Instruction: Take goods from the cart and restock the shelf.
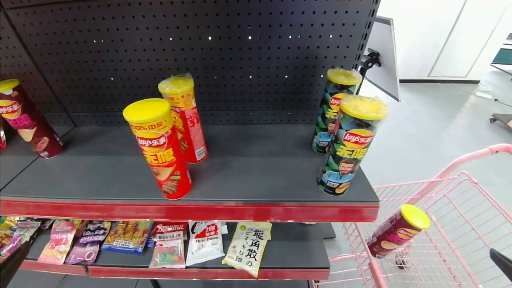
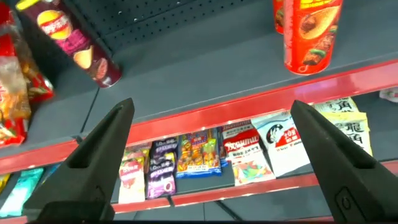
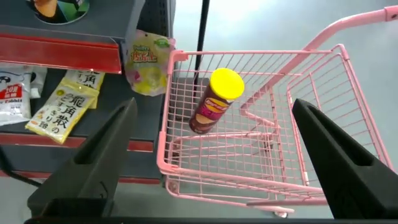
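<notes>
A maroon chip can with a yellow lid leans inside the pink wire cart at the right of the shelf. In the right wrist view the same can stands in the cart, well below my right gripper, which hangs open and holds nothing. The dark shelf board carries two red cans in the middle, two green cans at its right end and a maroon can at far left. My left gripper is open and empty in front of the shelf's red front edge.
Several snack packets lie on the lower shelf. A black pegboard backs the shelf. Between the red and green cans the shelf board is bare. A white sign panel sticks out at the shelf's right end.
</notes>
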`<state>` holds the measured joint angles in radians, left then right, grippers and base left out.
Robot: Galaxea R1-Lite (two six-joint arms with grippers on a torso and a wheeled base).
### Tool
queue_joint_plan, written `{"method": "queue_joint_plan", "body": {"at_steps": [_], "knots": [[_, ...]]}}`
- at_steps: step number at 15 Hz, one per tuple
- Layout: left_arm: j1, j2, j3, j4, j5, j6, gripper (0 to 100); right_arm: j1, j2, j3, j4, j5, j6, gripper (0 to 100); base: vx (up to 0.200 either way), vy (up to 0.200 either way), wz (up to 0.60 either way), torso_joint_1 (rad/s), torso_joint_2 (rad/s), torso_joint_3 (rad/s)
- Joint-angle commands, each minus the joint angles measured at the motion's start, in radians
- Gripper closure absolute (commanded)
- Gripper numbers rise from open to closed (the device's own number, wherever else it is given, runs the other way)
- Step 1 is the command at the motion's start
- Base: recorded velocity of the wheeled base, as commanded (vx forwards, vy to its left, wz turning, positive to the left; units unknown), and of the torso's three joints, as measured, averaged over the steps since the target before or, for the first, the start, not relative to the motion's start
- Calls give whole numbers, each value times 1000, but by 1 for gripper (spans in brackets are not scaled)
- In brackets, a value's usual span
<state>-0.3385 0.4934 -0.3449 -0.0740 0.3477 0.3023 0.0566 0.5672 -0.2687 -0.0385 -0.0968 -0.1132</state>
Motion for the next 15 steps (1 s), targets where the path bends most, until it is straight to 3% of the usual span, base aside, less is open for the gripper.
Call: {"method": "queue_joint_plan", "body": {"at_steps": [1,9,12,15], "knots": [[0,-16,4,2,-1,0,0,2,3,2,0,0,-3,0,-200,0,0,2,2,2],[0,-87,20,36,-7,12,0,2,10,13,0,0,-10,0,0,0,0,0,0,0],[-4,-193,18,134,-12,43,0,2,11,23,0,0,-11,0,0,0,-600,1,5,2],[-5,-268,20,201,-35,52,0,2,25,29,-1,2,-11,0,0,0,-600,7,4,-1]]}}
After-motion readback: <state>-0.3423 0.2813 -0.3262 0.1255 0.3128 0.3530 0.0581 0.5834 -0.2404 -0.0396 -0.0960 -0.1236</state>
